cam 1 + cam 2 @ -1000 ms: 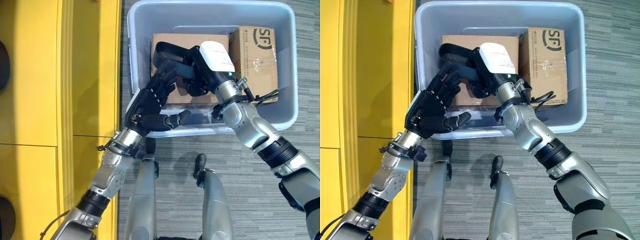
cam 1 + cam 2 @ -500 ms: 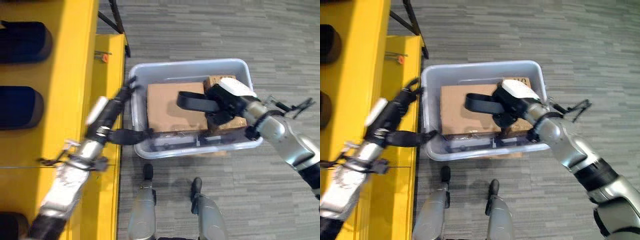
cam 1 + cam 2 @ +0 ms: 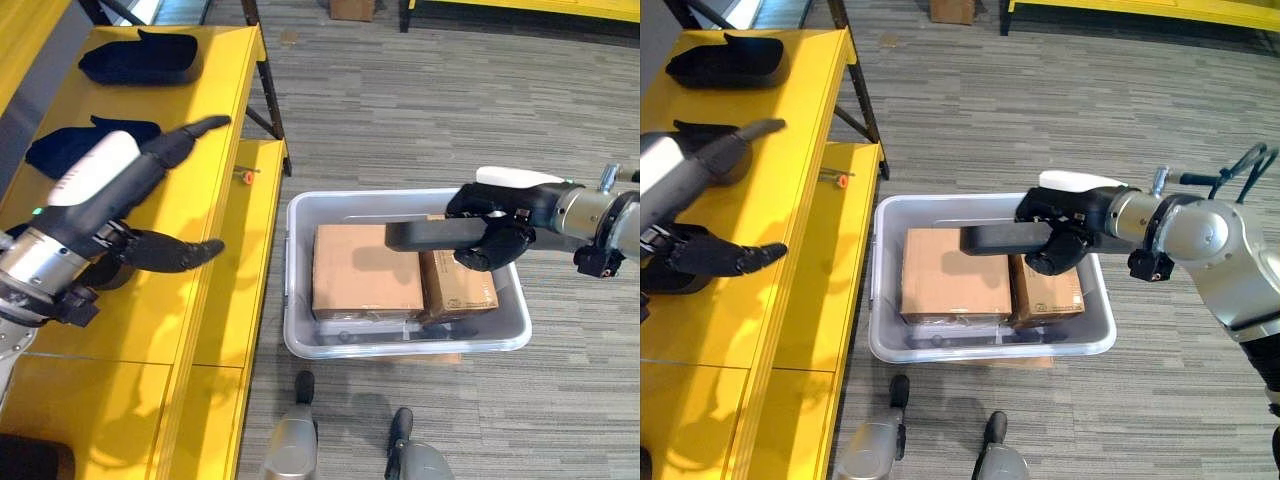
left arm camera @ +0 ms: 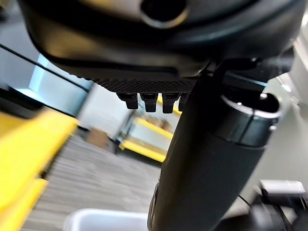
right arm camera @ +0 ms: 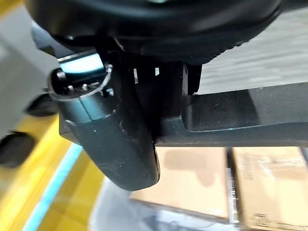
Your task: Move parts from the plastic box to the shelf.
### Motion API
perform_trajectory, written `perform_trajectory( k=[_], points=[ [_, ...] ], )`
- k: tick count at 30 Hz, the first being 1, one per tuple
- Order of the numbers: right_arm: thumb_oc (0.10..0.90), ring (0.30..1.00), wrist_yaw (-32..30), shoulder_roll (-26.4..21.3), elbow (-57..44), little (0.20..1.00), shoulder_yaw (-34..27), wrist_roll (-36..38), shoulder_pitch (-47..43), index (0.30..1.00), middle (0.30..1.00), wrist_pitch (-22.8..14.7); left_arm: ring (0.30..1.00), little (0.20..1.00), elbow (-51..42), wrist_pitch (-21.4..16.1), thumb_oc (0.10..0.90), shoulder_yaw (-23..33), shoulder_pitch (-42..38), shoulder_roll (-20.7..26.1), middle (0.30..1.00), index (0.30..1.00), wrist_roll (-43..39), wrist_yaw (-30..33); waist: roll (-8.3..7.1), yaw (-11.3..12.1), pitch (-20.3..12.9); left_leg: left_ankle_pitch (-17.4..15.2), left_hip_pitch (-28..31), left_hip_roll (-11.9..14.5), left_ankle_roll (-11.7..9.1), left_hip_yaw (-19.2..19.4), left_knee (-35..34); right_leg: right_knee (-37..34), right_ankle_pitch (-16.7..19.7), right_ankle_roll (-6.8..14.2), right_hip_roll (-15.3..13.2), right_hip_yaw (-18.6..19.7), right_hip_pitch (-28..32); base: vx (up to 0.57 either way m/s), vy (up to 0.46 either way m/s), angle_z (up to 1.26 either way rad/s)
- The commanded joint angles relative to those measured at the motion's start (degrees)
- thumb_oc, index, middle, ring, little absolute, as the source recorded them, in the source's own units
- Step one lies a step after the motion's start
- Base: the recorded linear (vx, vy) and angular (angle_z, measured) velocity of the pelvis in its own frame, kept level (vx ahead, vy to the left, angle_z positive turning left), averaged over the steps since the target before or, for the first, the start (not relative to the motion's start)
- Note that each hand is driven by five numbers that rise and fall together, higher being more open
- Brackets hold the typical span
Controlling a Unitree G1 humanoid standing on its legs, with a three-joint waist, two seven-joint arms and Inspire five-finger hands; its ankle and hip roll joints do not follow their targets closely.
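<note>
Left eye view: right hand curled round a long dark part, held level above the grey box, clear of the two cartons inside. Right wrist view confirms it, bar clamped under the fingers. Left hand out over the yellow shelf, fingers straight, thumb spread, holding nothing. Two dark parts already lying at the shelf's far end. Step in hand, by the look of it: carrying across. Next move calls for swinging the part left over the box rim to the shelf, keeping it level, then setting down beside the others.
</note>
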Motion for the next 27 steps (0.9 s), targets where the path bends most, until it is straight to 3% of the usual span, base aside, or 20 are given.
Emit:
perform_trajectory(
  k=[1, 3, 5, 7, 8, 12, 14, 16, 19, 20, 21, 24, 27],
  points=[
    [0.400, 0.300, 0.75, 3.05, -4.86, 0.300, 6.14, 6.40, -4.22, 0.300, 0.300, -1.32, 1.000, 1.000, -0.44, -5.61, 0.900, -4.82, -5.00, 3.45, 1.000, 1.000, -7.30, -2.46, -2.11, -2.37, -14.98, -1.49, 4.35, 4.83, -1.64, 1.51, -3.58, 2.00, 0.22, 0.97, -2.21, -1.44, 0.45, 0.05, -0.015, -0.07],
    [0.400, 0.300, 0.22, 4.03, -6.44, 0.300, 7.70, 6.20, -6.16, 0.300, 0.300, -0.71, 1.000, 1.000, -0.62, -4.42, 0.900, -8.07, -8.61, 2.84, 1.000, 1.000, -9.29, -4.40, -2.06, -2.67, -15.29, -1.47, 4.88, 4.93, -1.78, 1.62, -3.92, 1.61, 0.38, 1.03, -2.17, -1.26, 0.83, 0.05, -0.027, -0.18],
    [0.400, 0.300, -0.76, 6.62, -7.88, 0.300, 9.76, 5.81, -8.16, 0.300, 0.300, 0.62, 1.000, 1.000, -1.47, -0.51, 0.900, -14.77, -15.60, -0.17, 1.000, 1.000, -12.77, -6.86, -2.01, -3.44, -15.89, -1.61, 5.88, 5.18, -1.90, 1.90, -4.46, 1.00, 0.69, 1.27, -2.11, -0.63, 1.30, 0.05, -0.063, -0.16],
    [0.400, 0.300, -1.42, 7.42, -7.90, 0.300, 10.45, 5.63, -8.66, 0.300, 0.300, 0.86, 1.000, 1.000, -1.82, 0.26, 0.900, -16.80, -17.35, -1.23, 1.000, 1.000, -13.47, -7.13, -2.07, -3.64, -15.96, -1.68, 6.03, 5.20, -1.95, 1.86, -4.48, 1.11, 0.62, 1.30, -2.07, -0.32, 1.25, 0.00, -0.073, -0.07],
    [0.400, 0.300, -2.79, 10.20, -6.54, 0.300, 11.46, 5.46, -9.22, 0.300, 0.300, 1.41, 1.000, 1.000, -2.45, 3.26, 0.900, -20.64, -20.03, -4.73, 1.000, 1.000, -14.71, -6.22, -2.06, -3.96, -15.81, -2.03, 6.20, 5.28, -1.94, 1.69, -4.10, 1.88, 0.08, 1.14, -1.96, 0.31, 1.07, -0.02, -0.134, -0.08],
    [0.400, 0.300, -3.66, 15.89, -3.81, 0.300, 12.13, 3.38, -7.76, 0.300, 0.300, 0.15, 1.000, 1.000, -4.51, 9.03, 0.900, -24.54, -20.53, -13.94, 1.000, 1.000, -14.10, 1.02, -2.25, -3.40, -15.00, -3.17, 5.88, 4.89, -1.62, 0.23, -2.32, 4.07, -1.89, 0.24, -1.45, 0.69, 1.15, -0.04, -0.180, -0.03],
    [0.400, 0.300, -4.24, 17.90, -4.40, 0.300, 12.55, 2.07, -6.82, 0.300, 0.300, 1.10, 1.000, 1.000, -3.31, 9.20, 0.900, -24.75, -19.32, -17.41, 1.000, 1.000, -13.39, 4.00, -2.36, -3.10, -14.56, -3.81, 5.68, 4.82, -1.54, -0.71, -1.03, 5.83, -3.31, -0.31, -1.00, 0.57, 1.22, -0.05, -0.216, -0.01],
    [0.400, 0.300, -3.89, 20.61, -4.16, 0.300, 13.10, 1.51, -7.10, 0.300, 0.300, 4.47, 1.000, 1.000, -2.94, 7.89, 0.900, -23.93, -17.21, -21.11, 1.000, 1.000, -10.96, 5.99, -2.41, -2.44, -13.70, -4.33, 5.28, 4.99, -1.60, -2.37, 0.71, 8.84, -5.50, -1.52, -0.11, 0.46, 0.95, -0.04, -0.288, 0.00],
    [0.400, 0.300, -6.09, 23.13, -2.74, 0.300, 14.05, 0.03, -7.45, 0.300, 0.300, 6.57, 1.000, 1.000, -4.11, 8.49, 0.900, -21.89, -13.79, -23.46, 1.000, 1.000, -10.77, 6.44, -2.15, -1.00, -12.57, -4.00, 5.26, 6.27, -2.20, -4.39, 1.79, 12.34, -8.33, -3.54, 1.43, 0.02, 0.91, 0.01, -0.296, 0.07],
    [0.400, 0.300, -6.76, 24.72, -1.83, 0.300, 14.25, -0.91, -7.63, 0.300, 0.300, 7.54, 1.000, 1.000, -4.37, 8.62, 0.900, -20.83, -12.11, -23.99, 1.000, 1.000, -9.64, 5.52, -1.96, -0.37, -12.17, -3.32, 5.23, 7.30, -2.68, -5.15, 1.80, 13.60, -9.33, -4.35, 2.03, -0.27, 0.96, -0.03, -0.368, 0.41],
    [0.400, 0.300, -7.81, 25.65, -0.79, 0.300, 13.50, -2.81, -7.66, 0.300, 0.300, 10.15, 1.000, 1.000, -4.63, 7.92, 0.900, -18.29, -8.61, -24.33, 1.000, 1.000, -9.82, 2.59, -1.32, 0.77, -11.29, 0.82, 3.92, 11.40, -4.22, -5.40, 0.08, 15.93, -11.15, -5.98, 3.42, -2.10, 0.91, -0.05, -0.368, 0.49],
    [0.400, 0.300, -8.11, 25.27, -0.27, 0.300, 10.93, -4.21, -5.60, 0.300, 0.300, 11.39, 1.000, 1.000, -4.69, 7.24, 0.900, -16.80, -6.88, -24.82, 1.000, 1.000, -9.97, 0.71, -0.84, 0.22, -11.09, 2.45, 3.54, 13.26, -4.58, -0.92, -1.04, 16.96, -11.90, -6.69, 3.85, -4.78, 0.81, -0.09, -0.174, 0.67],
    [0.400, 0.300, -7.73, 24.96, 2.49, 0.300, 7.69, -6.41, -2.96, 0.300, 0.300, 9.71, 1.000, 1.000, -4.51, 6.45, 0.900, -16.13, -6.56, -24.59, 1.000, 1.000, -10.13, -0.52, -0.99, -0.14, -10.70, 1.46, 1.51, 11.70, -4.16, 2.14, 1.51, 16.41, -11.90, -7.19, 3.69, -7.28, 1.18, -0.10, -0.069, 0.77]
  ],
)
